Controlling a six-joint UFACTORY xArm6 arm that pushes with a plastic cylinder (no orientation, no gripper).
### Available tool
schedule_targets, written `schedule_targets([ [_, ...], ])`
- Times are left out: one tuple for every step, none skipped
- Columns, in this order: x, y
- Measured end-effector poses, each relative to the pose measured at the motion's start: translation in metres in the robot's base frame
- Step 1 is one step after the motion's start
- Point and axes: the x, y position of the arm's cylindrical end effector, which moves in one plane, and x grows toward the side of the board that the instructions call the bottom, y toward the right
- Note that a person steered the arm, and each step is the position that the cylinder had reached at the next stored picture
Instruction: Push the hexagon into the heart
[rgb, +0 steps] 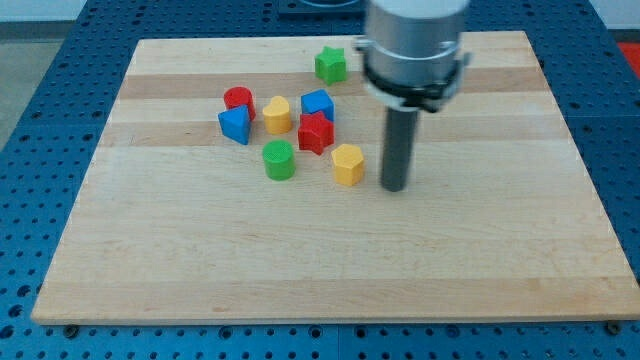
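The yellow hexagon (348, 164) lies near the middle of the wooden board (330, 260). The yellow heart (277, 114) lies up and to the left of it, between the red cylinder (239, 99) and the blue block (318, 104). The red star (316, 132) sits between the hexagon and the heart. My tip (395, 188) rests on the board just to the right of the hexagon, a small gap apart from it.
A blue triangular block (234, 124) lies left of the heart. A green cylinder (279, 160) lies left of the hexagon. A green star-shaped block (331, 64) sits near the view's top. The arm's grey body (414, 45) hangs above the rod.
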Motion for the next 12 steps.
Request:
schedule_targets([
  [-0.014, 0.012],
  [-0.015, -0.032],
  [-0.015, -0.072],
  [-0.015, -0.093],
  [-0.015, -0.112],
  [-0.017, -0.117],
  [-0.017, -0.124],
  [-0.017, -0.139],
  [0.002, -0.151],
  [0.023, -0.152],
  [0.016, -0.159],
  [0.014, -0.177],
])
